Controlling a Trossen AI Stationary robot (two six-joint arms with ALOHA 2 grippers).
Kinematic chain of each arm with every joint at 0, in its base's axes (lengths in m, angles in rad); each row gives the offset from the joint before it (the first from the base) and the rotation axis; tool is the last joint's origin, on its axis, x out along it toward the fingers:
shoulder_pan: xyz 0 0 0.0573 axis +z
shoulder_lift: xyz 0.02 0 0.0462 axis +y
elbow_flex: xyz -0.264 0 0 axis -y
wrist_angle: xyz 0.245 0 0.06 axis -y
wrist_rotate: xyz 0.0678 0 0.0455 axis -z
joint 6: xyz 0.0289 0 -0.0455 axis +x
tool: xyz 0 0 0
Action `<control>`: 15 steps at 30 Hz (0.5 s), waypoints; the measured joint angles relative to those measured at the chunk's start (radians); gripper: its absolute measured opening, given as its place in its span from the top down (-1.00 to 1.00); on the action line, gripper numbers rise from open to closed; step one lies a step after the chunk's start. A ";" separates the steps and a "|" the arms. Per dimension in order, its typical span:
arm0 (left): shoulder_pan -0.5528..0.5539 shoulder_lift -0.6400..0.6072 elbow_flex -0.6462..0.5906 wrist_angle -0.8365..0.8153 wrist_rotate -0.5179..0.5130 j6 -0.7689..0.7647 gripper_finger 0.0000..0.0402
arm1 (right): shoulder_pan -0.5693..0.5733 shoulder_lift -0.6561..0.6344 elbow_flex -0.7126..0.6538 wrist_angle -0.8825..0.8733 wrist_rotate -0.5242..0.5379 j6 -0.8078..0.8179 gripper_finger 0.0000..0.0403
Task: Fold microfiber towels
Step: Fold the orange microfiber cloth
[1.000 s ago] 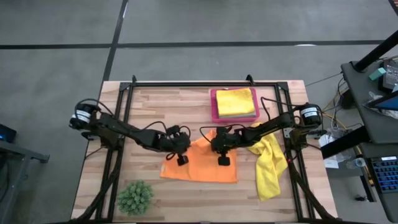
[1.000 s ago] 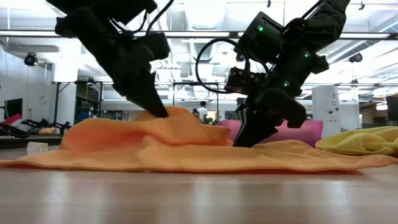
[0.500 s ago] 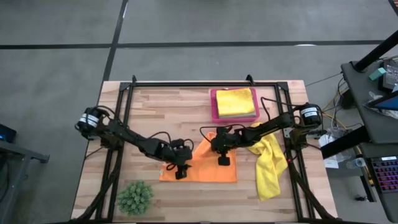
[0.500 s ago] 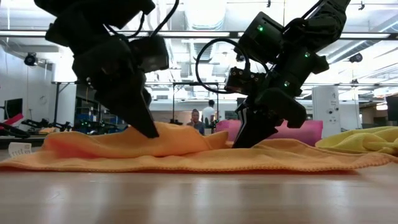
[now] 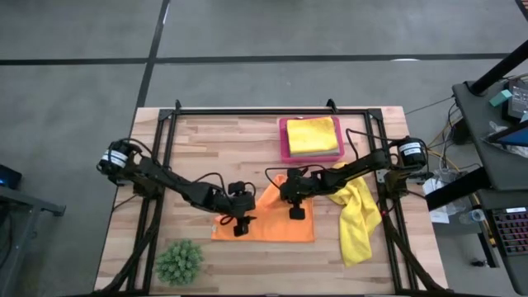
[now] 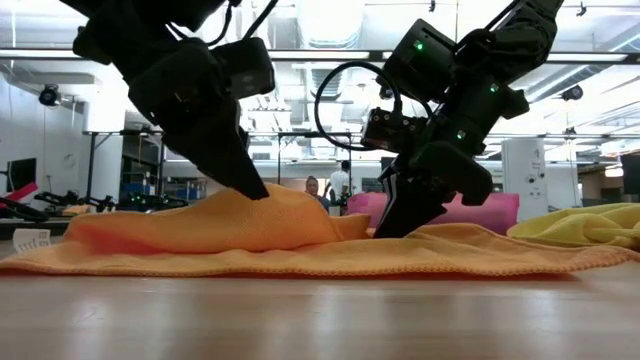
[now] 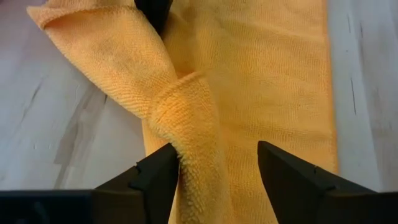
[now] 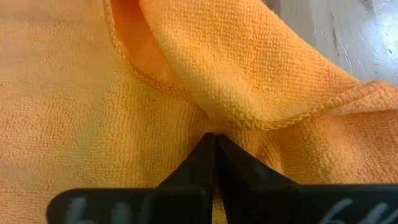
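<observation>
An orange microfiber towel [image 5: 276, 221] lies on the table's middle, its left far part turned over onto itself in a rumpled fold [image 7: 180, 106]. My left gripper [image 5: 239, 226] stands open over that fold, one finger on each side of it [image 7: 217, 163]. My right gripper [image 5: 297, 212] is shut, its tip down on the towel's right part [image 8: 215, 140]. A yellow towel [image 5: 312, 134] lies folded in the pink tray [image 5: 285, 153]. Another yellow towel [image 5: 356, 216] lies crumpled at the right. My left gripper, open, slants down from the table's left; one finger [image 7: 158, 174] lies against the side of the towel's rumpled fold [image 7: 189, 134], which rests on the layer below. My right gripper's shut fingers [image 8: 208, 155] press down on the orange towel beside the hemmed edge of a turned-over flap [image 8: 261, 123], slanting down from the right. The towel lies on the table there.
A spiky green plant ball [image 5: 179, 261] sits at the near left corner. The pink tray stands at the far right of the table. A black frame [image 5: 247, 110] runs along the far and side edges. Bare wood [image 5: 223, 144] lies far left.
My left gripper has carried the orange towel's far left part toward the near edge, laying it over the rest, and has then opened and let go. The fold has sunk from a peak into a low mound. The towel's right part stays under my right gripper.
</observation>
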 joint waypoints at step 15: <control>0.002 -0.043 0.021 -0.095 -0.152 0.034 0.07 | 0.000 0.000 0.000 0.000 0.000 0.002 0.96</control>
